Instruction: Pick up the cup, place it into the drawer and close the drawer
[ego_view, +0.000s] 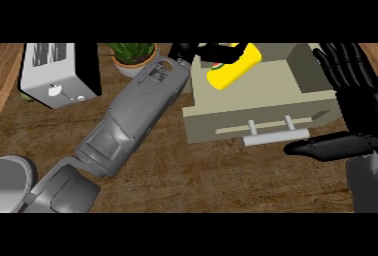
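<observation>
- Nearest the camera, the left forearm enters from the lower left edge and runs diagonally up across the wooden counter toward the drawer.
- At far left, a grey rounded object shows partly at the lower edge; what it is cannot be told.
- Above it stands a white toaster, well apart from the work area.
- A potted plant sits at the top edge, just beside the forearm's wrist end.
- Left hand: fingers curled on the yellow cup, which lies tilted over the open drawer's cavity. Whether the cup rests on the drawer floor or hangs above it cannot be told.
- Drawer: a beige box unit, pulled open, its front panel and white bar handle facing the camera.
- Right hand: fingers straight and spread, upright against the drawer's right side, thumb lying below the front corner near the handle. It holds nothing.
- Assessment of progress: pick-up appears complete; the cup is inside the drawer's outline, so placement looks to be in hand but not released.
- Remaining, by judgement: let go of the cup, draw the left hand clear, then push the front panel shut.
- Risk noted: the left hand lies inside the closing path.
</observation>
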